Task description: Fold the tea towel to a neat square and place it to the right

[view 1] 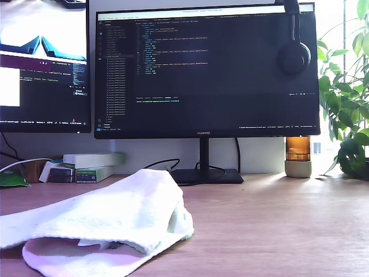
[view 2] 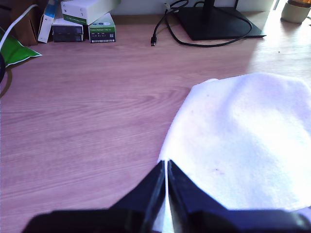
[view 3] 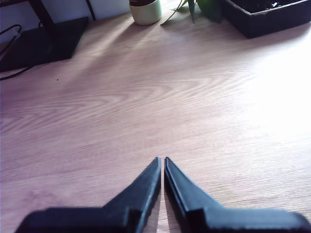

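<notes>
Our tea towel [view 1: 109, 222] lies rumpled and loosely folded over on the wooden desk [view 1: 271, 225], toward the exterior view's left, its upper layer humped over a lower one that sticks out at the near edge. In the first wrist view, my first gripper [view 2: 166, 165] hangs with its jaws drawn together, only a sliver of gap between the tips, which sit right at the towel's edge; whether they pinch any cloth we cannot tell. My second gripper [view 3: 162, 161] hovers over bare wood, well apart from the towel, its jaws likewise nearly touching and holding nothing.

Behind the towel stands a dark monitor [view 1: 207, 69] on a flat black base [view 1: 204, 176], with headphones [view 1: 293, 52] hooked over its top corner on the exterior view's right. A second screen [view 1: 43, 63] fills the exterior view's left. Stacked white boxes [view 1: 92, 164] sit against the wall by a loose black cable [view 2: 167, 29]. A small amber-topped jar [view 1: 298, 157] and a leafy plant [view 1: 346, 104] occupy the exterior view's right.
</notes>
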